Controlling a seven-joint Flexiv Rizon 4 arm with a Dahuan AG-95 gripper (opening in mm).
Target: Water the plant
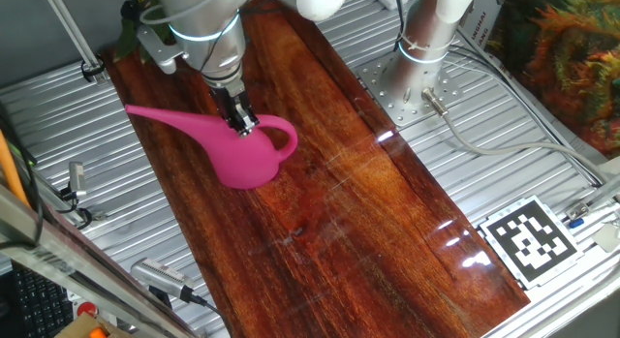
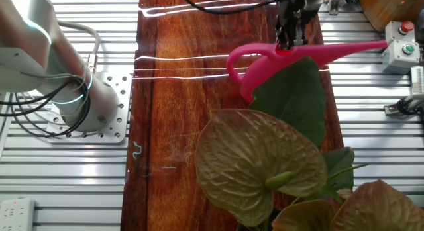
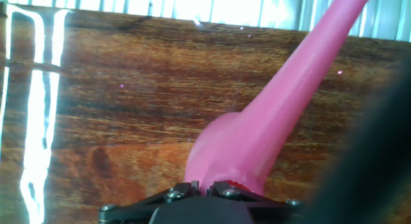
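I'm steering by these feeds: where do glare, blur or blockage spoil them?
One fixed view: small glare patches on the table, can sharp. Other fixed view: bright streaks across the table's far end, big blurred leaves up close hiding part of the can. Hand view: white glare streaks at left, dark blurred shape at right, end effector barely visible.

The pink watering can (image 1: 247,154) sits level, long spout toward the table's long edge; the plant's broad dark-green leaves overlap its body in the other fixed view.
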